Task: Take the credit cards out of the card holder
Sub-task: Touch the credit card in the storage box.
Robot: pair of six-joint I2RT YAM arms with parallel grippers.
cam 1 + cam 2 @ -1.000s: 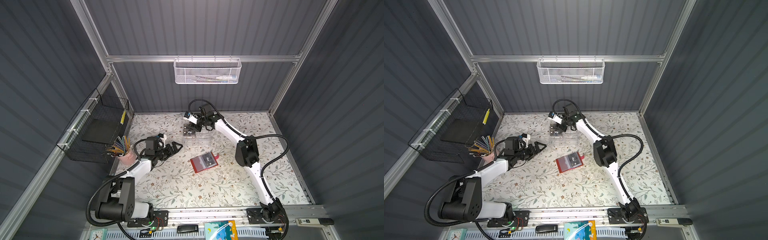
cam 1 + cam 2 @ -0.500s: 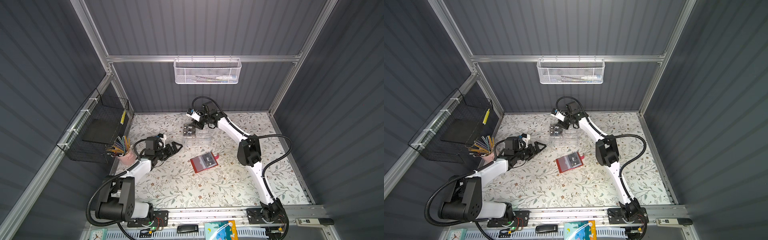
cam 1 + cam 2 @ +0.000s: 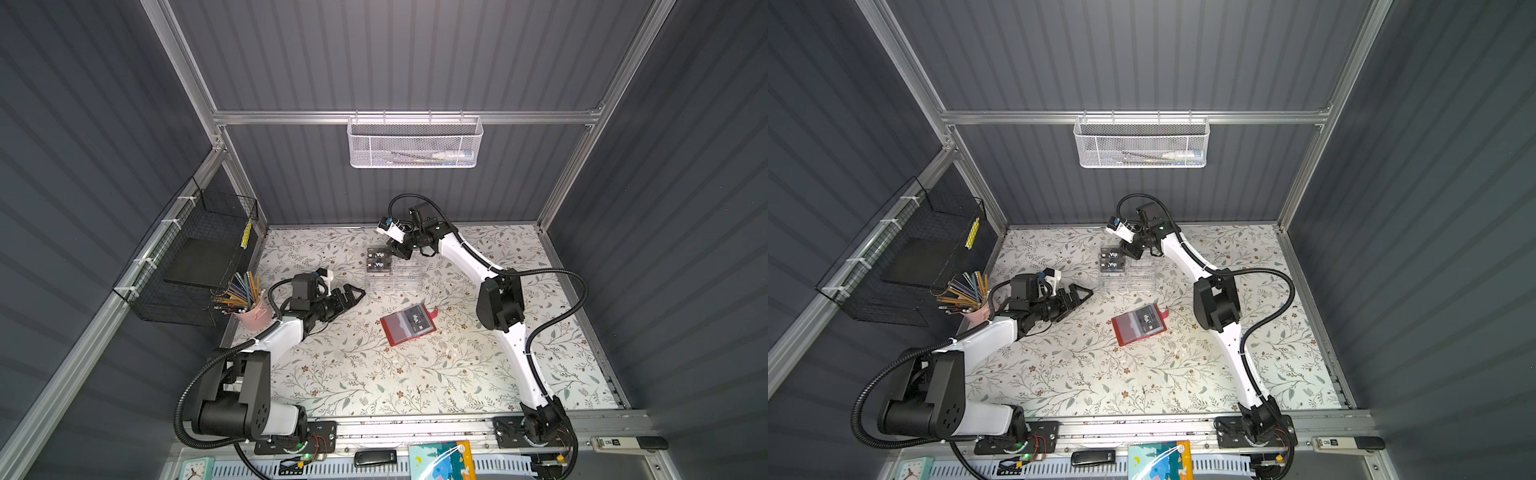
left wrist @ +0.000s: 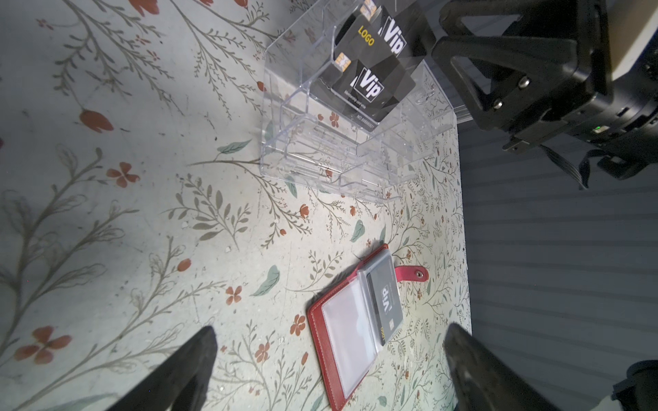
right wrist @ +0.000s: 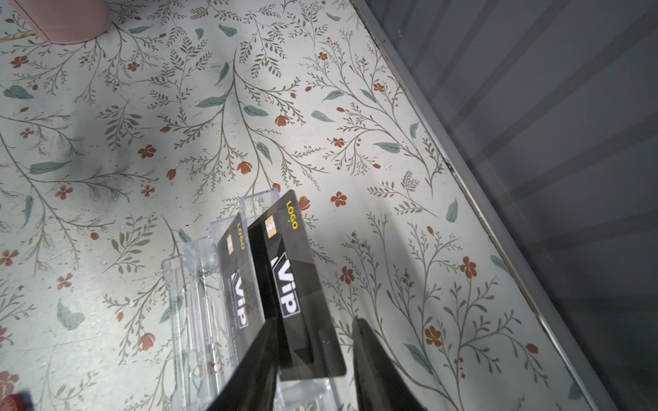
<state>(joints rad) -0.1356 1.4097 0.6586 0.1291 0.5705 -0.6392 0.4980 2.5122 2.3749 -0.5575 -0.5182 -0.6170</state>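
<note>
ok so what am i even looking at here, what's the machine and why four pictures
Two robot arms stand on a flowered table. Two pictures look down from overhead; the other two come from a camera on each arm's wrist. The left hand is open and empty. The right hand hovers open by a clear organizer where two black Vip cards stand. A red card holder lies open mid-table with one more card in its sleeve. A pink pencil cup stands at the side.
</note>
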